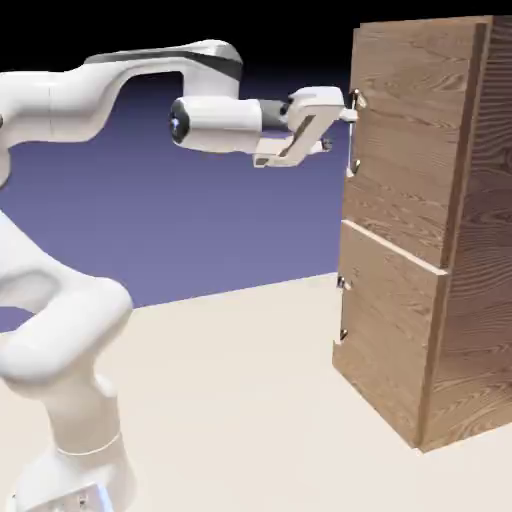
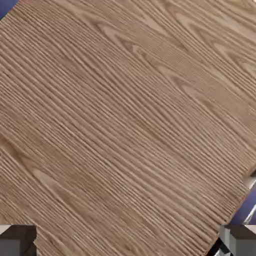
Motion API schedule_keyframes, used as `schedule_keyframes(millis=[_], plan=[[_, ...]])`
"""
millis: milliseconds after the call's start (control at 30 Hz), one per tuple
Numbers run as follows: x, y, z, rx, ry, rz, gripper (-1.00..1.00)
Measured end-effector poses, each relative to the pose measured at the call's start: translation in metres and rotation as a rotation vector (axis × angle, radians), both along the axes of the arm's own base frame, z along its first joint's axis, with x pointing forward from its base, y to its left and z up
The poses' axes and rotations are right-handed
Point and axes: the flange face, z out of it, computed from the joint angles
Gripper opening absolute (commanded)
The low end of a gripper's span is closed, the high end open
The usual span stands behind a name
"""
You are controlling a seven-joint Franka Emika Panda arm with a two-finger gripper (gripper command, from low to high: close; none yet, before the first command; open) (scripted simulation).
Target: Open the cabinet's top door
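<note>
Lining up end effector (image 1: 338, 130) at top door (image 1: 415, 130), fingers wide apart, nothing clamped.
Top door fills the upper right of the exterior frame, upper front of the wood-grain cabinet (image 1: 480, 310), looks shut. Slim bar handle (image 1: 350, 150) runs near-vertical down the door's left edge, just right of the end effector; upper finger overlaps the bar's upper part in the picture, contact can't be confirmed. In the hand view wood fills most of the frame; silver bits show at lower right, beside the right-hand fingertip, not centered between the two. So the handle seems off to one side; next move probably needs a sideways shift to straddle the bar before closing. Risk: one finger bumps the bar or door face.
</note>
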Motion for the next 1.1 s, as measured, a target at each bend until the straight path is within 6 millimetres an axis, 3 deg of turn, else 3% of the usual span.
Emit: schedule_keyframes(millis=[333, 400, 567, 600, 667, 1100], plan=[[0.02, 0.053, -0.024, 0.499, -0.102, -0.016, 0.0], [0.022, 0.057, -0.026, 0.528, -0.106, -0.016, 0.0], [0.07, 0.054, -0.026, 0.527, -0.106, -0.016, 0.0], [0.071, 0.053, -0.026, 0.528, -0.106, -0.016, -1.0], [0.071, 0.053, -0.026, 0.528, -0.106, -0.016, -1.0], [0.003, 0.006, -0.026, 0.538, -0.029, 0.265, -1.0]])
